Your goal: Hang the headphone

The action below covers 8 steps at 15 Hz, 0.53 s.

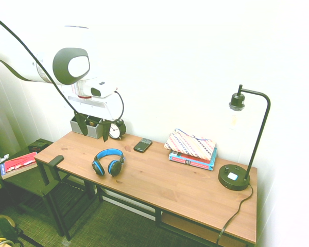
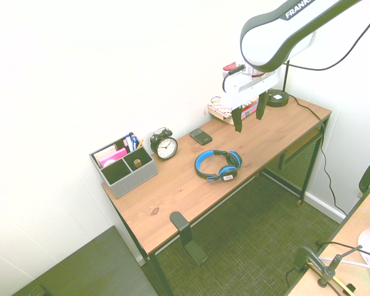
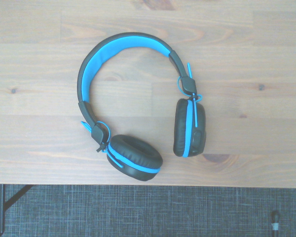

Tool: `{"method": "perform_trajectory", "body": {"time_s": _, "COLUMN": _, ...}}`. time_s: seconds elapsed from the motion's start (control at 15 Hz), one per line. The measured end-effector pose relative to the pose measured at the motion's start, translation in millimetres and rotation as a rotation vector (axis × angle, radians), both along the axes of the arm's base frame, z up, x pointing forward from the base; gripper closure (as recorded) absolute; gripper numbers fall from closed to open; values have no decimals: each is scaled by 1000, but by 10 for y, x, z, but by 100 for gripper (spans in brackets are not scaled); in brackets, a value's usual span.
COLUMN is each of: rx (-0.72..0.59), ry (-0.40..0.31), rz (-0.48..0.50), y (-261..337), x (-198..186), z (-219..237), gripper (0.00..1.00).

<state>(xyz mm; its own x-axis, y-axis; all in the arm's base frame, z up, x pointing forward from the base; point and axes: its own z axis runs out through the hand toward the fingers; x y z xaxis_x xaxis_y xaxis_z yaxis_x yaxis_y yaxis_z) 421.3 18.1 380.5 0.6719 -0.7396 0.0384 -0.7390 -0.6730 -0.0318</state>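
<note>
Below the open gripper (image 2: 248, 115), the headphone (image 2: 218, 165).

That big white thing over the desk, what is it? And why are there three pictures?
It is a robot arm. At its end is a gripper with open jaws, holding nothing. Two pictures come from cameras in the room, on opposite sides. The third comes from a camera on the arm's wrist, looking straight down. On the desk lie blue headphones, an alarm clock, a phone, a grey organizer, a lamp and books under a folded cloth.
</note>
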Motion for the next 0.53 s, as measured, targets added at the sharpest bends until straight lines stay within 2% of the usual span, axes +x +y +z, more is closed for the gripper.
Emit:
{"method": "perform_trajectory", "body": {"time_s": 0.2, "rx": 0, "ry": 14, "rz": -18, "y": 7, "x": 11, "z": -59, "gripper": 0}}
{"method": "perform_trajectory", "body": {"time_s": 0.33, "rx": 3, "ry": -2, "rz": -141, "y": 87, "x": 160, "z": -132, "gripper": 0}}
{"method": "perform_trajectory", "body": {"time_s": 0.53, "rx": 16, "ry": -61, "rz": -335, "y": 329, "x": 595, "z": -401, "gripper": 0}}
